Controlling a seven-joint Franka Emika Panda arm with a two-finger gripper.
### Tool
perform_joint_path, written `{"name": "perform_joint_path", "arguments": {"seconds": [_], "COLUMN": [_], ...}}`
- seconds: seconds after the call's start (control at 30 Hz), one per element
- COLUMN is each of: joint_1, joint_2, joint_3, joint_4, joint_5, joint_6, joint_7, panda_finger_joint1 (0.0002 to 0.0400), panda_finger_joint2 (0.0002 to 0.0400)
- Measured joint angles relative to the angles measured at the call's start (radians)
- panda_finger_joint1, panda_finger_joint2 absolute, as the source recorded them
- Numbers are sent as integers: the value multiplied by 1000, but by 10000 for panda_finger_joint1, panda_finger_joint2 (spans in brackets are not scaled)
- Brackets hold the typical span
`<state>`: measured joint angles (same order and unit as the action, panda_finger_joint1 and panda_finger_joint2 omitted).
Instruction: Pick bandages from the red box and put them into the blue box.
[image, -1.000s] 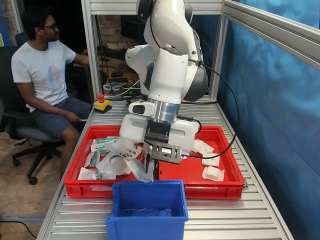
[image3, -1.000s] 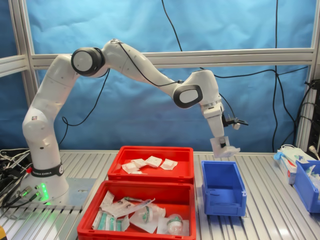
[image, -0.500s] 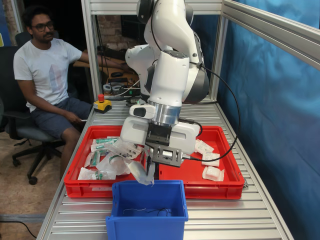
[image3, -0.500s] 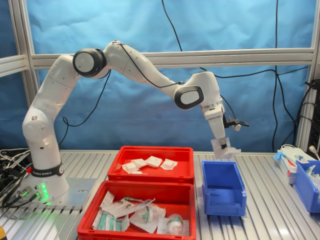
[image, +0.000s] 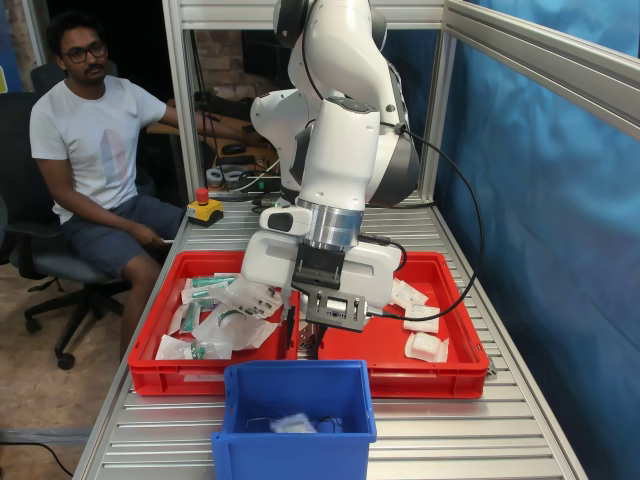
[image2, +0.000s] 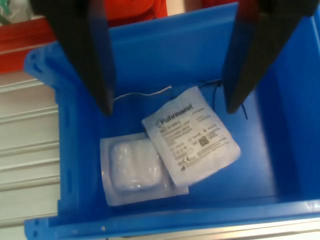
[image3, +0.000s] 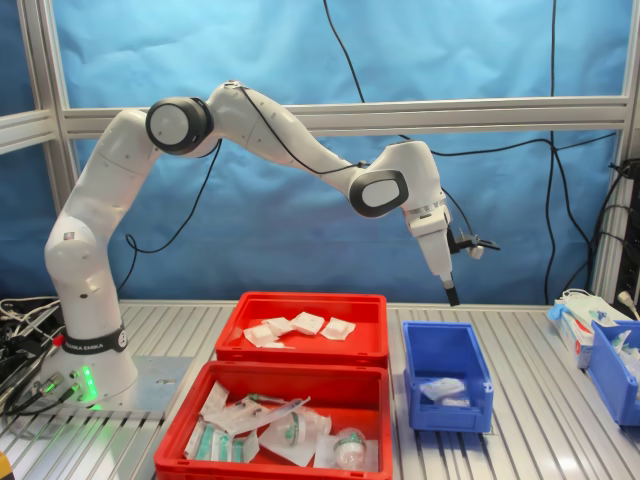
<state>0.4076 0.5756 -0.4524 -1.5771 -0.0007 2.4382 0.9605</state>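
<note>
In the first exterior view, my pincer (image: 303, 338) hung over the blue box (image: 294, 412). Its fingers were apart and held nothing. The blue box sat at the near edge of the tabletop. A white packet (image: 293, 423) lay inside on the bottom. Behind the blue box were two red trays side by side. The red box (image: 440, 365) with the small white bandages (image: 424, 346) was toward the first exterior view's right.

In the wrist view, my two dark fingers (image2: 85, 55) were spread wide, one on each side, with nothing between them. Below them, two bandages (image2: 190, 134) lay on the floor of the blue box (image2: 45, 150). One had print on it and partly covered the other (image2: 134, 171).

In the second exterior view, my pincer (image3: 451, 294) hung above the blue box (image3: 446, 412), not touching it. White packets (image3: 441, 389) showed inside. The red box (image3: 305, 348) with more bandages (image3: 302, 326) sat near the far edge of the tabletop.
</note>
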Motion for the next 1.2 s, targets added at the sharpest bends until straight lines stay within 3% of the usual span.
{"name": "perform_joint_path", "arguments": {"seconds": [0.03, 0.07, 0.2, 0.23, 0.33, 0.37, 0.5, 0.53, 0.63, 0.67, 0.83, 0.87, 1.2], "joint_1": [0, 0, 0, 0, 0, 0, 0, 0, 0, 0, 0, 0, 0], "joint_2": [0, 0, 0, 0, 0, 0, 0, 0, 0, 0, 0, 0, 0], "joint_3": [0, 0, 0, 0, 0, 0, 0, 0, 0, 0, 0, 0, 0], "joint_4": [0, 1, 2, 2, 2, 2, 2, 2, 2, 2, 2, 2, 2], "joint_5": [0, 0, 0, 0, 0, 0, 0, 0, 0, 0, 0, 0, 0], "joint_6": [0, 0, 0, 0, 0, 0, 0, 0, 0, 0, 0, 0, 0], "joint_7": [0, 0, 0, 0, 0, 0, 0, 0, 0, 0, 0, 0, 0], "panda_finger_joint1": [114, 164, 164, 214, 214, 264, 264, 314, 314, 364, 364, 393, 400], "panda_finger_joint2": [114, 164, 164, 214, 214, 264, 264, 314, 314, 364, 364, 393, 400]}}
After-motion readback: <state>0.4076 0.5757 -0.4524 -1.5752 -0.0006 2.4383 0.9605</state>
